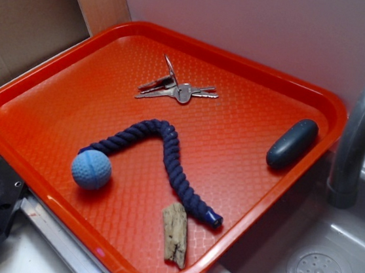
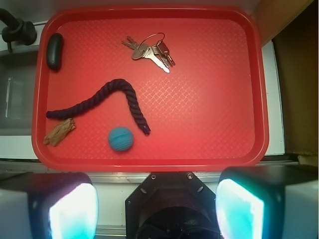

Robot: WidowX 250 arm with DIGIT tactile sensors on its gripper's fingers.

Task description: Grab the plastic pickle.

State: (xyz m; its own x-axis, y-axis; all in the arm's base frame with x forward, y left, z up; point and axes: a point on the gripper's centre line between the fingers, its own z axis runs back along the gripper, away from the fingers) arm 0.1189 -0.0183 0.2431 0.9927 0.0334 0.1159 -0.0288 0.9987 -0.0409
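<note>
**Claw wide open, pickle tucked in the far corner**

Claw [image 2: 157, 199] was spread wide in the wrist view, its two pale pads sitting well apart at the bottom edge, holding nothing, hanging off the near side of the red plastic tray [image 2: 254, 99]. In the exterior view it was not to be seen at all.

And the target? The smooth dark blue-grey capsule-shaped pickle [image 1: 292, 143] lay at the tray's right side in the exterior view, just beside the raised rim and near the grey tap [image 1: 358, 130]. From the wrist camera it sat in the far left corner [image 2: 54, 51].

Plenty could have spoiled this. That rim looked the main trouble: a pad coming down on the wall side might have landed on the lip instead of the floor. The rounded, matte body could have squirted out of a pinch across its ends. The navy braided rope [image 2: 117, 97] and light blue rubber ball [image 2: 121, 139] lay between claw and pickle, the rope similar in colour and easy to mistake. The bunch of silver keys [image 2: 149, 50] and small brown wood scrap [image 2: 59, 132] lay clear.
</note>
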